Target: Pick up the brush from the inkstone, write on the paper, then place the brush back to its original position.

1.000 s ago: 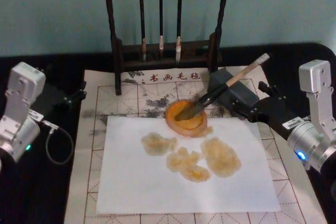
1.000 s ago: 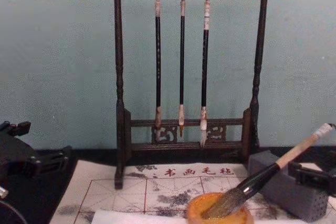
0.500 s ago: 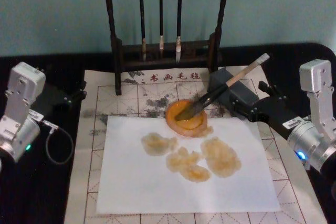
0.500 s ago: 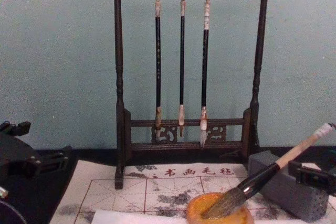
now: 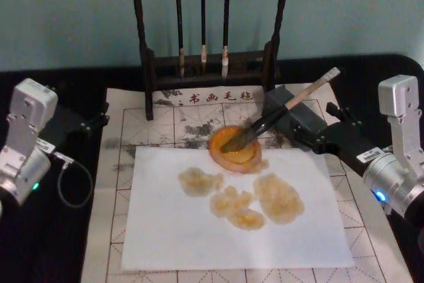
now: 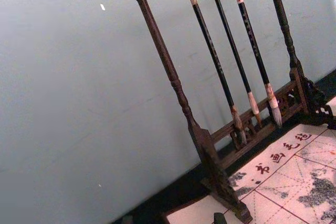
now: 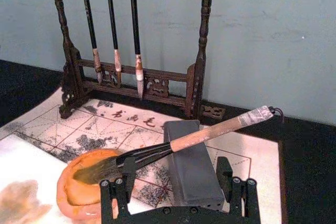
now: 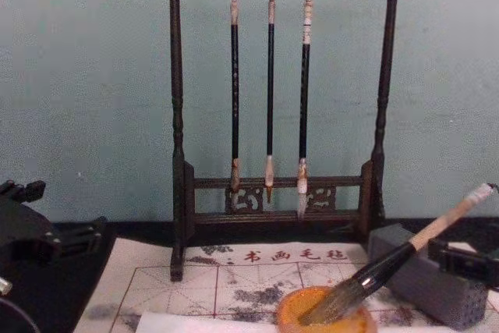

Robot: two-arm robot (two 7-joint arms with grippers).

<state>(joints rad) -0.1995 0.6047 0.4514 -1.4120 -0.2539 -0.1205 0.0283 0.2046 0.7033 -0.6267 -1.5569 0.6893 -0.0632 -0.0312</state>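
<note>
Felt mat (image 5: 132, 130), far edge, just before the brush rack (image 5: 205, 64): a row of dark red-brown Chinese characters, printed in one line; it appears to read 书画毛毡.
Same row, chest view: it stands on the mat's white border above the red grid, between the rack's two feet.
Same row, wrist views: partly seen, slanted.
Other writing: none can be read.
</note>
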